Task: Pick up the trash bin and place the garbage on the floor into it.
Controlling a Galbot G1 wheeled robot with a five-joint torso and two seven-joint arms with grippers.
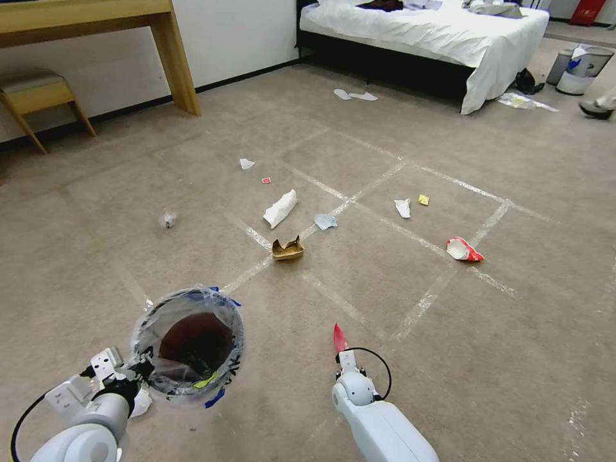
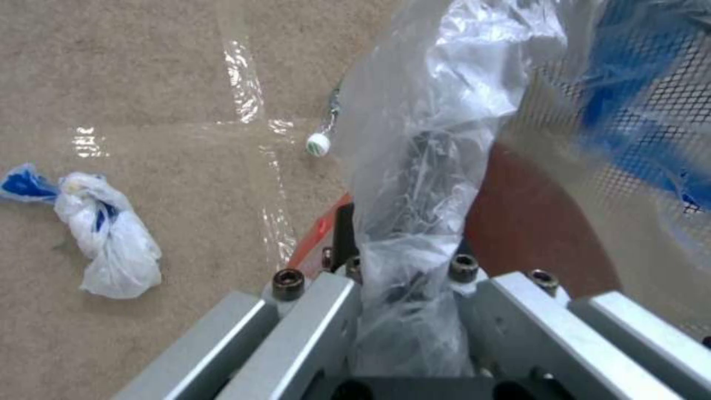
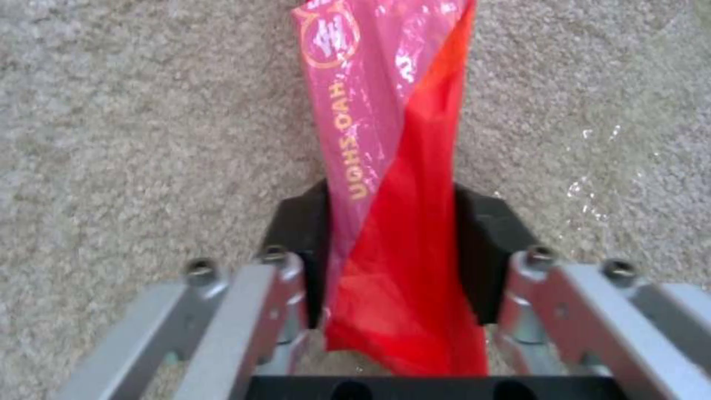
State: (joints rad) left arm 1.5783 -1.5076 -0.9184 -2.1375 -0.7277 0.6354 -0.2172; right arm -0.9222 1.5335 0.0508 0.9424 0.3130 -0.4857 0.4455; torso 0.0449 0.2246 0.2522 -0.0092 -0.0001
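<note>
Near left: left gripper (image 1: 131,372) clamped on the rim of the trash bin (image 1: 190,344), mouth upward. Near right: right gripper (image 1: 342,357) closing on a red wrapper (image 1: 338,338), long axis pointing away, level with the bin and well right of it. Remaining garbage (image 1: 287,249) lies farther across the floor (image 1: 500,359).

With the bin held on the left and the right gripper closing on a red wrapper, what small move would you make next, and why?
Probably finish closing the right gripper, then swing it leftward over the trash bin before letting go. It is still closing on the red wrapper above bare floor, beside the bin, not over its mouth, while the left gripper holds the bin by its rim.
</note>
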